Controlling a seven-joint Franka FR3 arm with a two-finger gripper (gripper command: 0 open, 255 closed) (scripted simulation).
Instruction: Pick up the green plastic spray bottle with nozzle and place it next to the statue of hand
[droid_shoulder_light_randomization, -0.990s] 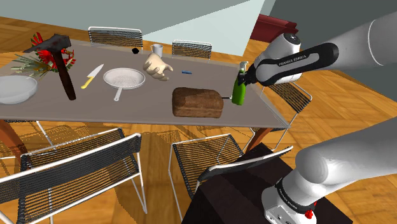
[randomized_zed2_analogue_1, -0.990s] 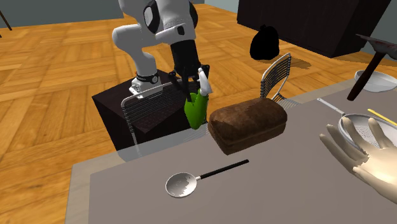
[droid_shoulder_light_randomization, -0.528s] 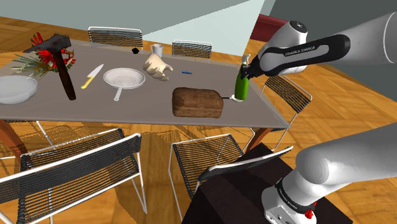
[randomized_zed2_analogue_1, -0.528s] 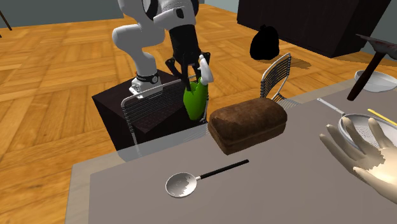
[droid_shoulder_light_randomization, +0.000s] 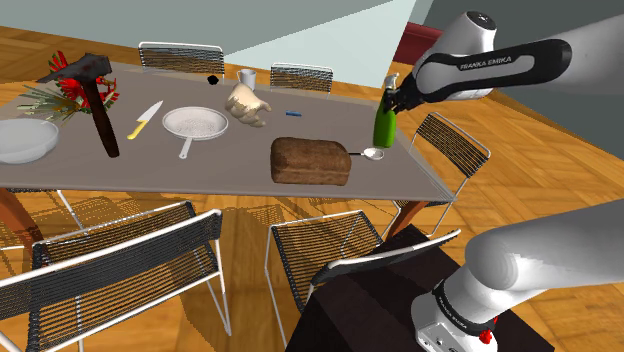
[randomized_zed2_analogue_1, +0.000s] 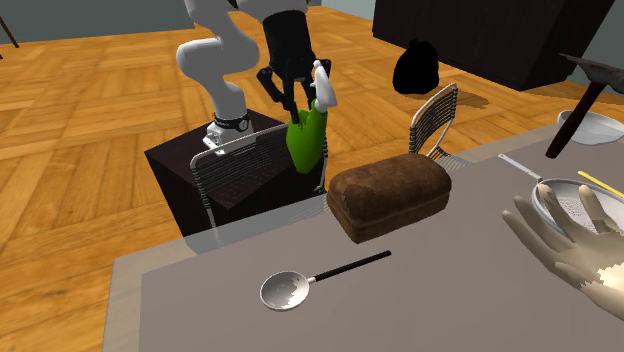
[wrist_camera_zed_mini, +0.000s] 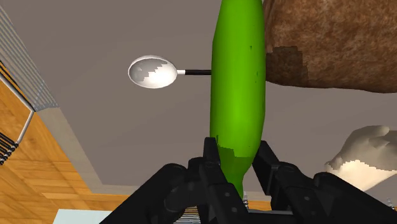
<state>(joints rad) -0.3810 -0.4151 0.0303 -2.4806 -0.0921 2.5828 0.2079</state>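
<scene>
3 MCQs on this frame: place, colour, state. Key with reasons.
1. The silver metal spoon lies: A) on the grey table near the brown bread loaf; B) in a cup; C) on the floor.
2. The green plastic spray bottle's nozzle is: A) black; B) white; C) red.
3. That bottle is: A) lying flat; B) standing on a chair; C) clasped in the black gripper's jaws, off the table.
Key: 1A, it rests on the tabletop by the loaf; 2B, nozzle shows white; 3C, jaws shut on it, lifted.

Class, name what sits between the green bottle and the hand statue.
A brown loaf sits between the green bottle and the hand statue. This shows in the second exterior view.
</scene>
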